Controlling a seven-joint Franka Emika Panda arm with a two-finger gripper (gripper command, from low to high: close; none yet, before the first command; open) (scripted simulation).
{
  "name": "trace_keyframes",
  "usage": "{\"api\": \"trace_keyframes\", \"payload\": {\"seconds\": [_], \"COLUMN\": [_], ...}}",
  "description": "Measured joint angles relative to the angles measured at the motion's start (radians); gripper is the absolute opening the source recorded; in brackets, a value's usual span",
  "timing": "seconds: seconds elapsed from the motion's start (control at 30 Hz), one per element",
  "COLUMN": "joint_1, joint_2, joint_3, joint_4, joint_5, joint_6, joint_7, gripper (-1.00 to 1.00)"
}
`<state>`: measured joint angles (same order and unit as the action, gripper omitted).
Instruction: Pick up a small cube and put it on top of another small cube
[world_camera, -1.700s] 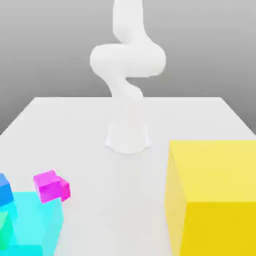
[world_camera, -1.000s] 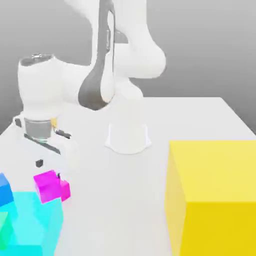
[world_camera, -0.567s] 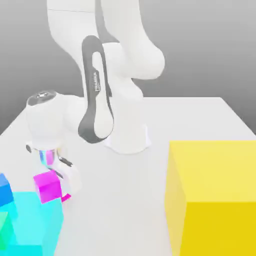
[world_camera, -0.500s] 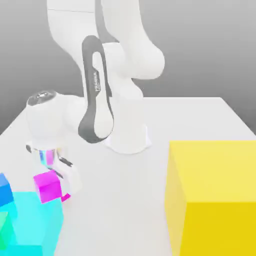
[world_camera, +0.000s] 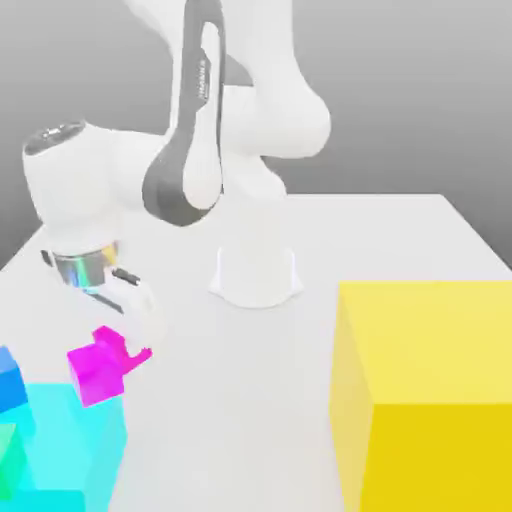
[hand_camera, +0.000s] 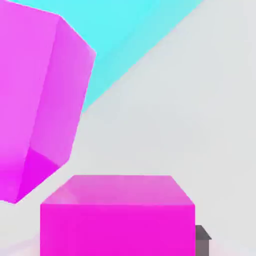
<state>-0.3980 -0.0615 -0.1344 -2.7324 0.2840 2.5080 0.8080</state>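
My gripper (world_camera: 130, 335) is shut on a small magenta-pink cube (world_camera: 138, 356), which hangs just above the table at the exterior view's left. In the hand view this held cube (hand_camera: 117, 215) sits close up, with a dark fingertip (hand_camera: 201, 235) at its side. A second small magenta cube (world_camera: 92, 380) rests right beside it, on top of the big cyan cube (world_camera: 65, 450). The hand view shows that second cube (hand_camera: 35, 100) lying a little off from the held one, with the cyan cube (hand_camera: 140, 35) behind it.
A big yellow cube (world_camera: 430, 390) stands at the exterior view's right front. A small blue cube (world_camera: 8, 375) and a green patch (world_camera: 8, 445) sit at the left edge by the cyan cube. The arm's white base (world_camera: 257, 275) stands mid-table.
The hand came down onto the magenta cubes, then rose. The rear magenta cube has lifted off the table with it; the front one has stayed put.
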Motion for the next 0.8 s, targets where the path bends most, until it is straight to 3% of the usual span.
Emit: {"api": "trace_keyframes", "payload": {"seconds": [0.17,0.27,0.47,0.6,0.63,0.8], "joint_1": [0.073,0.052,0.006,-0.030,-0.032,-0.032], "joint_2": [-0.024,0.002,0.068,0.146,0.172,0.172], "joint_3": [0.018,0.008,-0.030,-0.072,-0.072,-0.072], "joint_4": [0.136,0.243,0.448,0.427,0.417,0.417], "joint_5": [0.126,0.040,-0.224,-0.246,-0.240,-0.240], "joint_6": [-0.212,-0.241,-0.239,-0.122,-0.086,-0.086], "joint_7": [-0.050,-0.087,-0.158,-0.198,-0.204,-0.204], "gripper": [-1.00,-1.00,-1.00,-1.00,1.00,1.00]}}
